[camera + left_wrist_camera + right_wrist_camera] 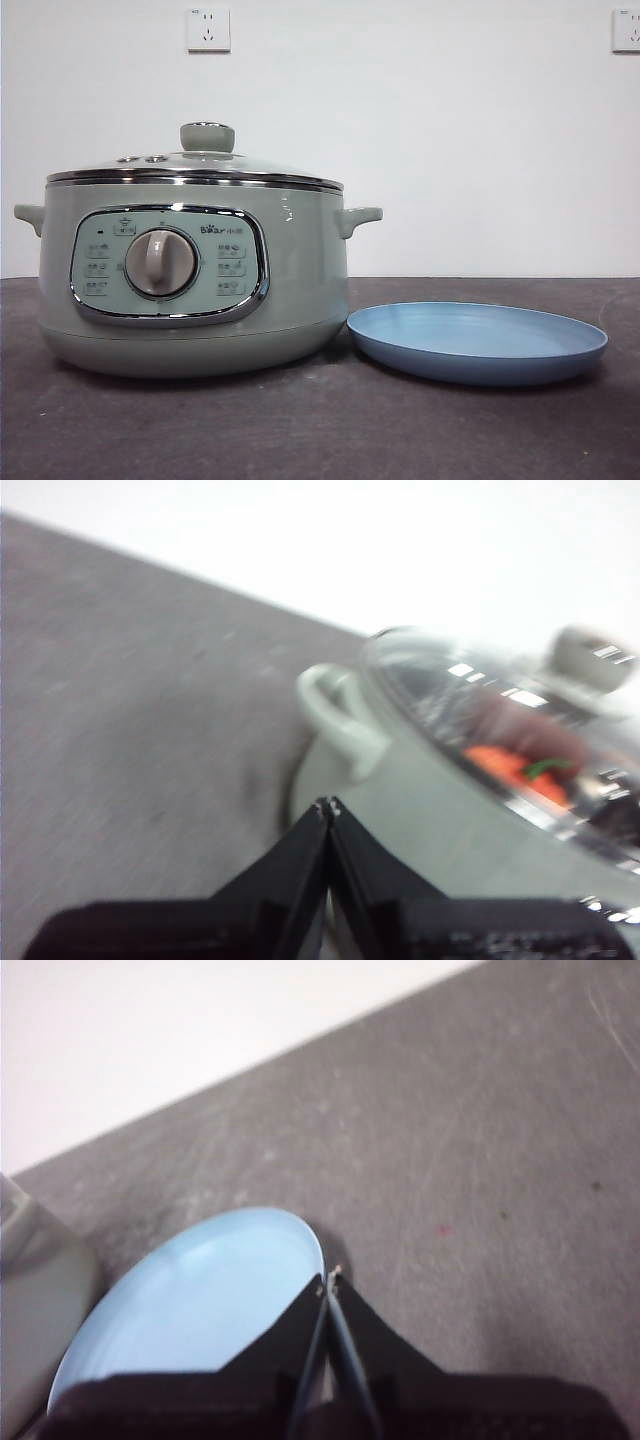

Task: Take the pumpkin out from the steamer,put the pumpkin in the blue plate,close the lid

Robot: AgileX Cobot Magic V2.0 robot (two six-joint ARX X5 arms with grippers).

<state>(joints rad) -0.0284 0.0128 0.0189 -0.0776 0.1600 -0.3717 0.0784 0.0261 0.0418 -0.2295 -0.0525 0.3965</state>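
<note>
Beside the steamer [420, 810] and short of the blue plate [190, 1310], both end effectors [328, 805] [333, 1277] closed, empty.

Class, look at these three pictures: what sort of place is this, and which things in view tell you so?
Probably an indoor test bench rather than a real kitchen: a bare dark table against a plain white wall with power sockets, holding only a green steamer with its lid on and an empty blue plate.
</note>
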